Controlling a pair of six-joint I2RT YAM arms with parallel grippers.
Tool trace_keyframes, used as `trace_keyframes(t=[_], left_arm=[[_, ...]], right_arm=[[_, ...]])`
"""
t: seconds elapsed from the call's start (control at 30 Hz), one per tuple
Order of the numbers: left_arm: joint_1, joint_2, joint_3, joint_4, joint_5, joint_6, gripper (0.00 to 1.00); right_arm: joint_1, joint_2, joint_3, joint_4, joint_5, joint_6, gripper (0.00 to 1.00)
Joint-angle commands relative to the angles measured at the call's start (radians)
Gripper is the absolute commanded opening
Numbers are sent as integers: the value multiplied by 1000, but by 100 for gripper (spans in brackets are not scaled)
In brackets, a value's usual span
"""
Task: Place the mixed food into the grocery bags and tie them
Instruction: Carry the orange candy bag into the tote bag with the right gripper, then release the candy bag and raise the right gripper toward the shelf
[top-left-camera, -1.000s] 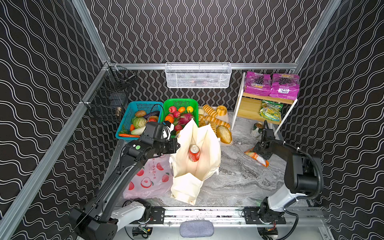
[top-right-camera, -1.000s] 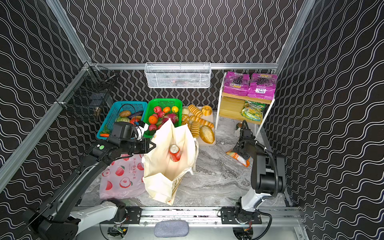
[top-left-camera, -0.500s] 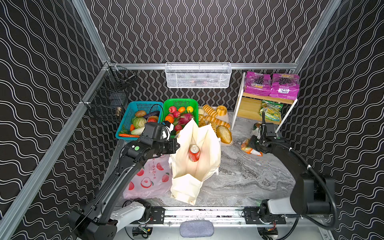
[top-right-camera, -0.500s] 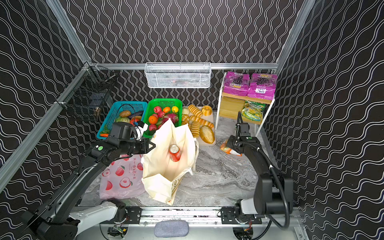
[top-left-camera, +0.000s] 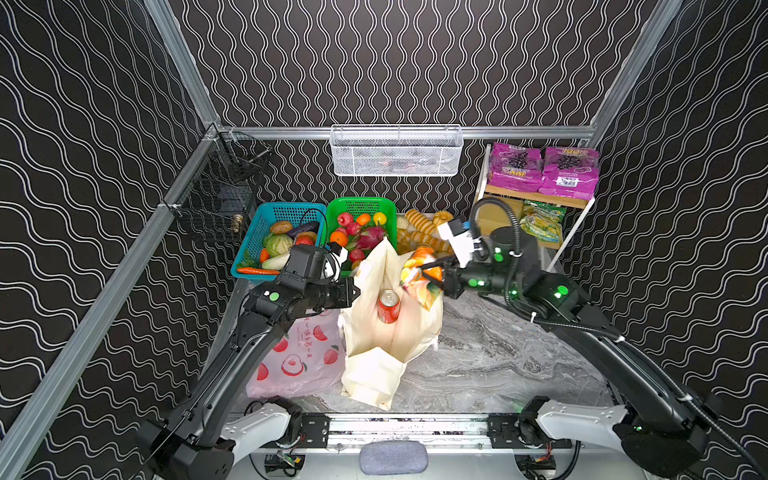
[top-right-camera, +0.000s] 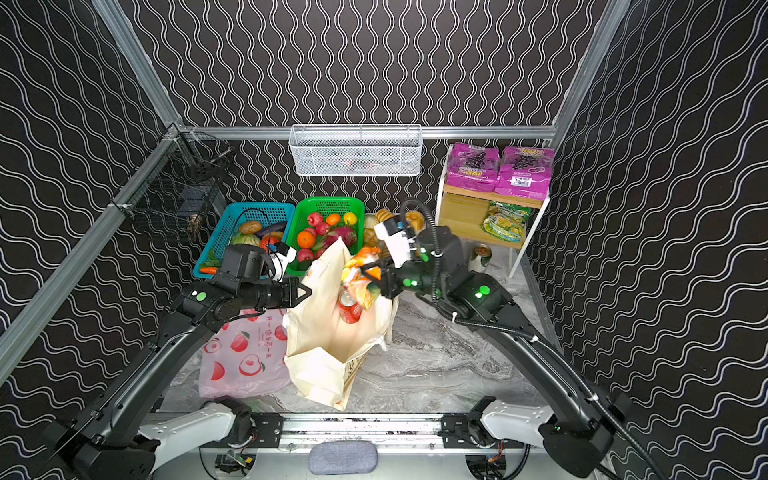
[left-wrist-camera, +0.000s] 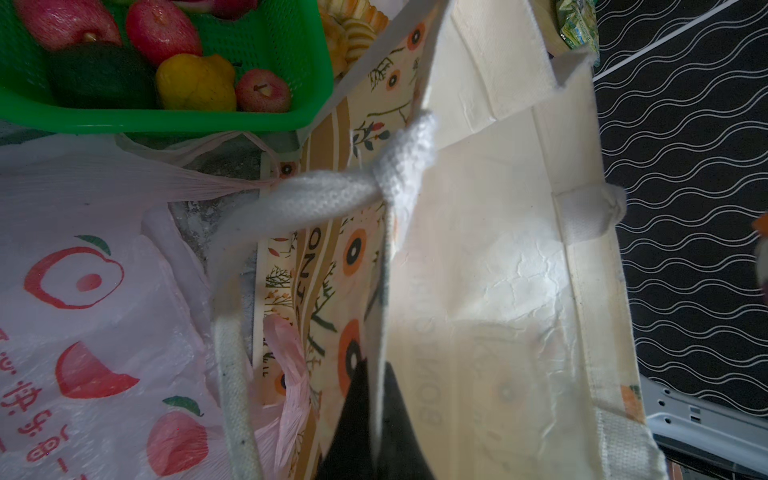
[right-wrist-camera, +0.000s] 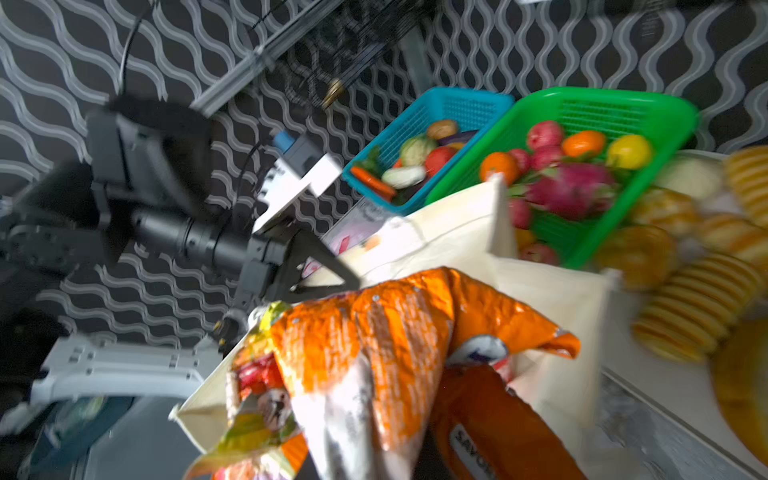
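Task's thing now: orange-yellow foil snack bag, pinched in the right hand, hanging over the mouth of the cream cloth tote at its two o'clock edge. Inside already, upright: red soda can. At nine o'clock on the rim, left hand pressed together on the cloth, holding the mouth wide.

Likely step: loading the tote. Next, probably: lower past the rim beside the can, then let go; keep the rim pulled taut.

Counted: one snack bag, one can. Two grocery bags, with the thin pink fruit-printed plastic carrier flat on the bench at eight o'clock. One pink dragon fruit in the green plastic basket at twelve. Two purple grape-printed packets on the wooden shelf at two.
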Motion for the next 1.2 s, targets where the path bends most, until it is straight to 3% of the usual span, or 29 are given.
trace_keyframes(t=[0.0, 0.17, 0.4, 0.47, 0.63, 0.7, 0.73, 0.83, 0.97, 1.17], left_arm=[[2, -11, 12, 28, 11, -14, 0], [2, -31, 9, 41, 18, -39, 0], [2, -34, 10, 39, 0, -52, 0], [2, -37, 14, 36, -10, -52, 0], [2, -45, 12, 33, -28, -56, 0], [1, -47, 9, 35, -31, -59, 0], [2, -47, 10, 36, -31, -58, 0], [3, -47, 7, 35, -38, -60, 0], [2, -43, 4, 46, -47, -67, 0], [1, -33, 16, 39, -51, -64, 0]], right_arm=[[81, 71, 33, -87, 31, -165, 3], [161, 218, 117, -217, 102, -256, 6], [238, 325, 134, -227, 6, -302, 18], [249, 349, 154, -258, 27, -307, 37], [248, 288, 145, -203, 118, -288, 63], [247, 221, 96, -125, 220, -265, 65], [241, 182, 71, -88, 321, -239, 73], [147, 83, 17, -5, 514, -165, 80], [-144, -18, -33, 55, 511, -8, 80], [-426, -41, -7, 39, 509, 62, 81]])
